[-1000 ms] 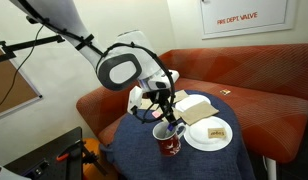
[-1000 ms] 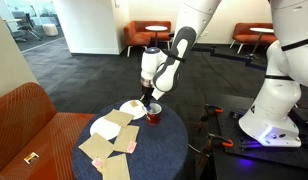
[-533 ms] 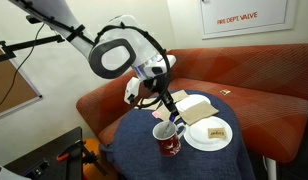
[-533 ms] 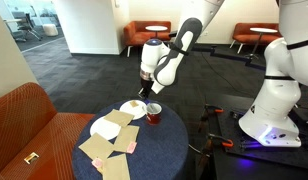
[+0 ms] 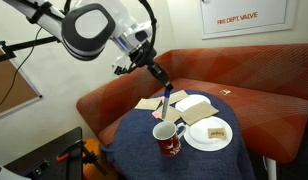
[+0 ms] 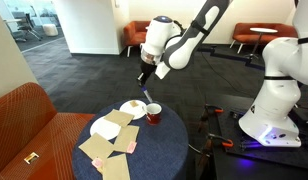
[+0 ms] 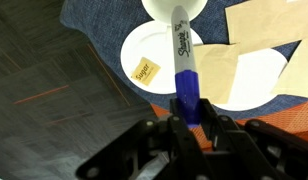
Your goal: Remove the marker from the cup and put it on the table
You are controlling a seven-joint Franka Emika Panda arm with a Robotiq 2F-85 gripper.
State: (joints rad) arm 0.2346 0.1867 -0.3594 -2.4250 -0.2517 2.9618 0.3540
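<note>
My gripper (image 5: 157,76) is shut on the marker (image 5: 166,103), a bluish stick with a lighter lower part that hangs at a slant, clear above the cup (image 5: 168,137). The cup is a dark red mug with a white inside, standing on the round navy table (image 5: 129,143). In the wrist view the fingers (image 7: 187,120) clamp the marker's blue end (image 7: 183,70), and its white tip points toward the cup's white inside (image 7: 172,8). In the other exterior view the gripper (image 6: 144,79) holds the marker (image 6: 146,93) above the cup (image 6: 153,114).
A white plate (image 5: 209,134) with a small yellowish sugar packet lies beside the cup. Brown paper pieces (image 6: 102,152) and a second white plate (image 6: 105,127) lie on the table (image 6: 154,150). A red-orange sofa (image 5: 244,85) curves behind it.
The gripper has risen and drawn the marker up out of the cup; it now hangs above the rim. The cup has stayed in place.
</note>
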